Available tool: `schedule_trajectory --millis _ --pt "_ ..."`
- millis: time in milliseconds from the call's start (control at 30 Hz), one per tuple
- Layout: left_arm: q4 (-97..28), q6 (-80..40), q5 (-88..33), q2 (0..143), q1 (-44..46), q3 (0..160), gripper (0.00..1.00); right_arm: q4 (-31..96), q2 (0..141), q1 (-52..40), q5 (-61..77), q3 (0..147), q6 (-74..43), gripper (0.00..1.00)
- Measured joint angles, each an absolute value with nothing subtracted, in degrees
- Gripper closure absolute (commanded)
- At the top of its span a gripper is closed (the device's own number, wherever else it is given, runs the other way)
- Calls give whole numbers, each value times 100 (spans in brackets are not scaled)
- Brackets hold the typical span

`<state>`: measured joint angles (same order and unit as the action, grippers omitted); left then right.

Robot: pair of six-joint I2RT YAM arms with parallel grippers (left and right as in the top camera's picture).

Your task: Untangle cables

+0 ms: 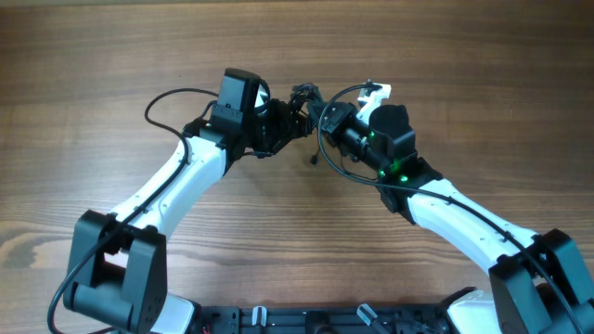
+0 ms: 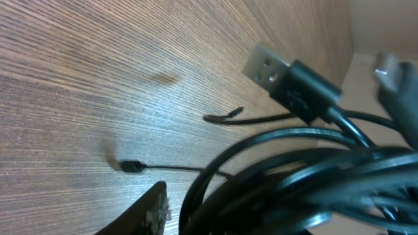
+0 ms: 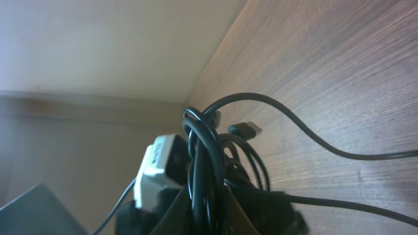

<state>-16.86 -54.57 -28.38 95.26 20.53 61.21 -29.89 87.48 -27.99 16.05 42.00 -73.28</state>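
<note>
Cables (image 2: 307, 176), black and bunched into one tangled mass, fill the lower right of the left wrist view, closest to the lens. One USB-A plug (image 2: 268, 68) is seen jutting from the mass toward the upper centre of that frame. Two thin cord ends hang above the wood-grain bench (image 2: 78, 78). One, with a small plug (image 2: 132, 167), hangs at lower left. The other, a curled tip (image 2: 225, 116), hangs at mid-frame.

One dark finger (image 2: 149, 210) of the left claw (image 1: 281, 122) is caught at the bottom edge, just beside the bundle. Whether the bundle is pinched by that claw, which stands partly open, cannot be told.

Overhead: both arms are seen meeting at upper centre of the frame, with the bundle lodged between the two claws.

Right claw (image 1: 325, 116) is closed down tight on the cables. In its wrist view the strands are seen rising in a sheaf from the dark fingers at bottom centre. One loop is arched toward the right, and a single cord hangs above the bench at lower right. A white piece (image 3: 157, 163) is noted just left of the sheaf; its identity is not made out.
</note>
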Motion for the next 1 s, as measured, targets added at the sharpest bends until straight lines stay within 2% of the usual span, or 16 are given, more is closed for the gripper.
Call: schedule_trajectory --millis 67,100,167,267,300,367,467,533,900,1000 --pt "-1664 -5470 -2860 9546 2056 6121 82 -2989 8748 -2810 1608 4195 -7328 88" --pt "-1647 -5505 -2871 9546 2053 6123 95 -2967 8748 -2810 1601 4195 -7328 86" --pt "-1573 -5522 -2919 9548 2014 6134 96 -2956 8748 -2825 1594 4178 -7325 72" --pt "-1559 -5513 -3006 9581 1785 6134 96 -2554 8742 -2825 1538 4198 -7332 43" --pt "-1577 -5513 -3006 9592 1702 6134 96 -2276 8742 -2825 1483 4217 -7179 42" --pt "-1601 -5509 -3004 9623 1581 6134 96 -1868 8742 -2825 1424 4235 -6534 51" --pt "-1603 -5474 -3000 9653 1562 6125 96 -1881 8742 -2821 1817 4237 -5717 51" --pt "-1599 -5474 -2980 9653 1573 6125 95 -1909 8742 -2867 1935 4237 -5050 57" --pt "-1623 -5610 -2917 9655 1640 6123 93 -2014 8742 -3262 1927 4237 -3118 59" --pt "-1562 -5671 -2943 9655 1656 6123 94 -1966 8742 -3422 2233 4235 -2987 65"
